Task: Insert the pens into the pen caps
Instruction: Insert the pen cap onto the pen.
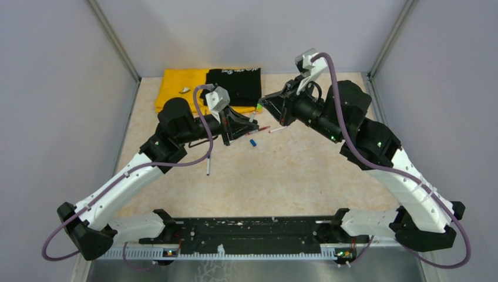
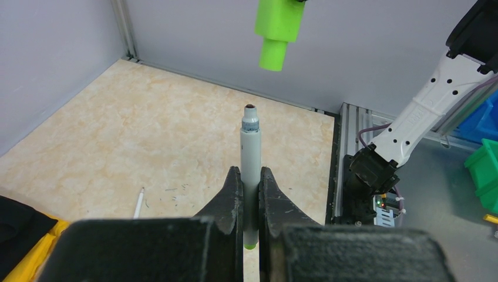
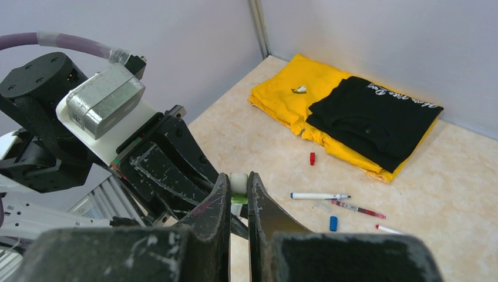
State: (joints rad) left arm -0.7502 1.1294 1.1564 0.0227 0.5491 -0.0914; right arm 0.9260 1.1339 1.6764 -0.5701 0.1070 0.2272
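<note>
While the left end effector [image 2: 251,179] clamps the pen [image 2: 250,147] and the right end effector [image 3: 238,183] pinches the green cap [image 2: 276,32], both above the surface [image 1: 293,176] near its far edge, the cap sits off the pen's line; pushing now could jam the pen against its rim.

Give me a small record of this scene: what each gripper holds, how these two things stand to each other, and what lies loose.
Left gripper: shut on a pen, tip pointing away from the wrist
Right gripper: shut on a green cap
Pen and cap: apart, cap beyond the tip and a little to one side, not yet joined
Loose caps: blue cap, red cap
Loose pens: three pens near the blue cap; a lone pen nearer the arm bases
Far edge: black cloth on yellow cloth
</note>
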